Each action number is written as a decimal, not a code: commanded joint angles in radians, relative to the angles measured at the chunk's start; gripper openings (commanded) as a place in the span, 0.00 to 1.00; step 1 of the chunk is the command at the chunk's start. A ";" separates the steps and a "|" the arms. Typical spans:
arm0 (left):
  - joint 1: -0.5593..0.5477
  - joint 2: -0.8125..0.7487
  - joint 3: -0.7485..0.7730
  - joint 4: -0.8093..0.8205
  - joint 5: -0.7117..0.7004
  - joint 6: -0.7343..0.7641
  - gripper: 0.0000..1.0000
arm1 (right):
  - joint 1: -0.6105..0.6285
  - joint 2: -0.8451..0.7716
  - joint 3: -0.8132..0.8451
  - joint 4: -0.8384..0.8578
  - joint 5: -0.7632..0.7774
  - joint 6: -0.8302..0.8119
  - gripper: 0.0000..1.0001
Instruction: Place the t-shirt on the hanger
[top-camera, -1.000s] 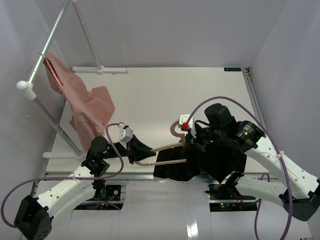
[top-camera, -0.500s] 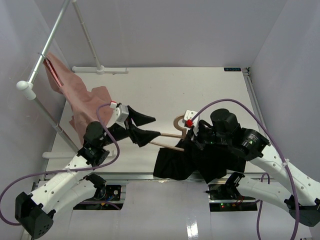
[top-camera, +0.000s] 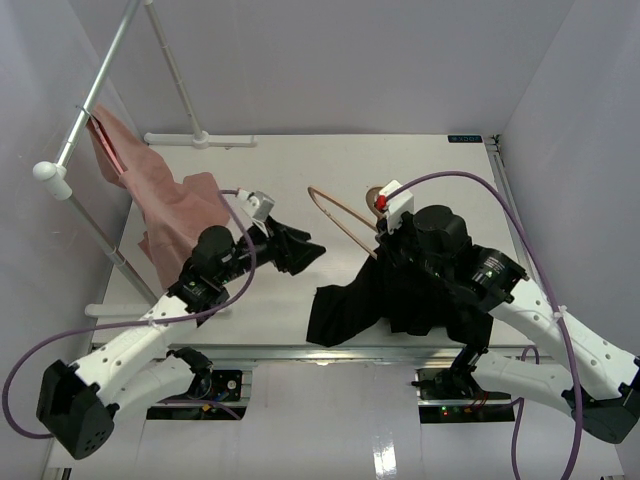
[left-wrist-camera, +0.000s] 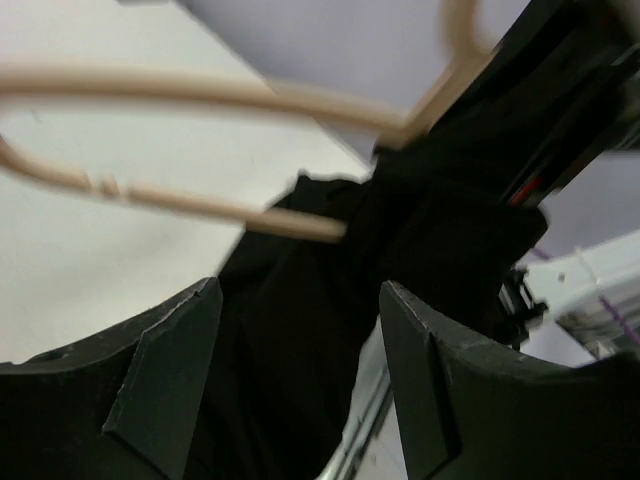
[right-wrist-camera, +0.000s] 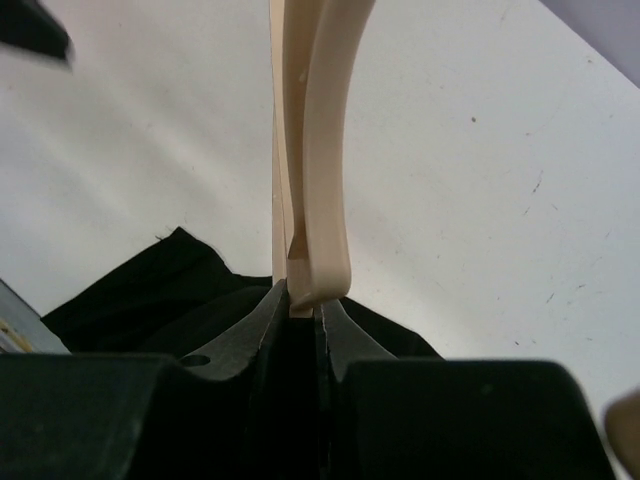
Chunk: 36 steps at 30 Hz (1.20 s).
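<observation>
The tan wooden hanger (top-camera: 335, 215) is raised edge-on above the table, and my right gripper (top-camera: 383, 250) is shut on it. In the right wrist view the jaws (right-wrist-camera: 300, 300) pinch the hanger's (right-wrist-camera: 318, 150) end. The black t-shirt (top-camera: 350, 305) hangs from the hanger and the right arm down to the table's near edge; it also shows under the fingers (right-wrist-camera: 150, 290). My left gripper (top-camera: 300, 245) is open, left of the hanger and apart from it. Its wrist view shows the gripper (left-wrist-camera: 298, 290) empty, with the hanger (left-wrist-camera: 200, 95) and the t-shirt (left-wrist-camera: 330, 300) beyond.
A pink cloth (top-camera: 170, 210) hangs from the grey metal rail (top-camera: 100, 80) at the far left and trails onto the table. The rail's white foot (top-camera: 200, 140) runs along the back edge. Grey walls enclose the table on three sides.
My left gripper opened by the hanger's end and moved away from the near edge. My right arm lifted the hanger and swung its free end toward the back.
</observation>
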 joint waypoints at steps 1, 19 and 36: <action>-0.011 0.143 -0.069 0.197 0.167 -0.118 0.74 | 0.003 0.002 0.107 0.142 0.035 0.047 0.08; -0.087 0.467 0.030 0.252 0.110 -0.028 0.02 | 0.001 -0.024 0.128 0.167 -0.073 0.116 0.08; -0.084 0.393 0.063 0.105 -0.234 0.014 0.01 | 0.001 -0.131 -0.066 0.161 -0.078 0.142 0.08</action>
